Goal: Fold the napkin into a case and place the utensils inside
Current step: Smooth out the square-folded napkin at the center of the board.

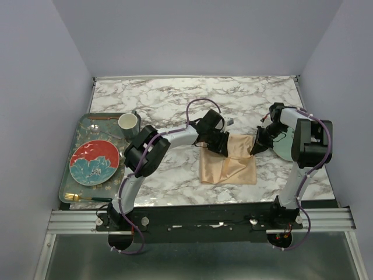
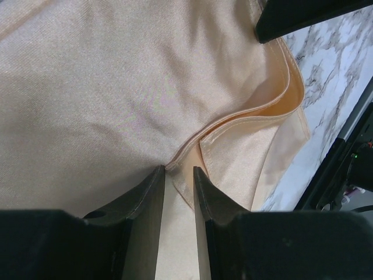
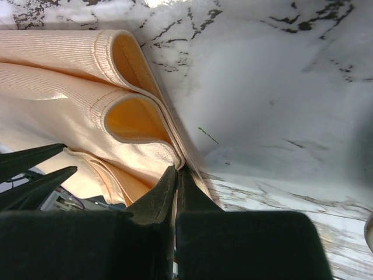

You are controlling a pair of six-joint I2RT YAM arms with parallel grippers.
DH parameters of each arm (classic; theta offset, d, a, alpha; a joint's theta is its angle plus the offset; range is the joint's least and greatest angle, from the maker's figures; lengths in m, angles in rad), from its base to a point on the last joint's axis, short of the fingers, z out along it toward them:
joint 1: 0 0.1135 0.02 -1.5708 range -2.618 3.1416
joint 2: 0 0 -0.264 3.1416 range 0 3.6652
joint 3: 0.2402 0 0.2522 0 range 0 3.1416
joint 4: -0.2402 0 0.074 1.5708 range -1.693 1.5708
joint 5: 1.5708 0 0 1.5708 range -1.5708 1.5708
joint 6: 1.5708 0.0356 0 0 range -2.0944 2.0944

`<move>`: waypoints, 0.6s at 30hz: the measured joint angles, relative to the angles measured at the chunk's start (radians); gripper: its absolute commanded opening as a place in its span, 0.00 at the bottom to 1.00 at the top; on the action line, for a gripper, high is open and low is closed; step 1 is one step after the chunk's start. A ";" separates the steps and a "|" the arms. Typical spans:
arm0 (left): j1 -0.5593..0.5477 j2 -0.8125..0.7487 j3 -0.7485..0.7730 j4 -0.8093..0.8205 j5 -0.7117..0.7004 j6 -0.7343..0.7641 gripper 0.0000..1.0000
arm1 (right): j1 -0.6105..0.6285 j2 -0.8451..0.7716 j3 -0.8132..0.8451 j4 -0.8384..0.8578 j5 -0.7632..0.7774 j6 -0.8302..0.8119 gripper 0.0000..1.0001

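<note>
The peach-orange napkin (image 1: pixel 227 164) lies folded in layers on the marble table, right of centre. My left gripper (image 1: pixel 217 143) is near its middle. In the left wrist view its jaws (image 2: pixel 178 170) stand narrowly apart, with a hem of the napkin (image 2: pixel 116 87) between the tips. My right gripper (image 1: pixel 256 146) is at the right edge. In the right wrist view (image 3: pixel 176 170) it is shut on the edge of the layered napkin (image 3: pixel 70 76). A gold fork (image 1: pixel 74 197) with a dark handle lies on the tray's near edge.
A grey patterned tray (image 1: pixel 76 131) at the left holds a red and blue plate (image 1: pixel 94 161) and a cup (image 1: pixel 128 122). A pale plate (image 1: pixel 285 149) lies under my right arm. Marble table (image 1: pixel 175 99) with walls on three sides.
</note>
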 measured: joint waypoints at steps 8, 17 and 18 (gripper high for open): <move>-0.026 0.014 0.011 0.006 0.006 -0.017 0.08 | 0.000 0.001 0.000 0.000 0.000 0.000 0.09; -0.044 0.014 0.011 0.068 0.063 -0.058 0.00 | 0.000 0.002 0.000 0.000 0.000 0.001 0.09; -0.048 0.014 0.011 0.073 0.070 -0.063 0.00 | 0.000 0.002 0.000 0.000 0.000 0.001 0.09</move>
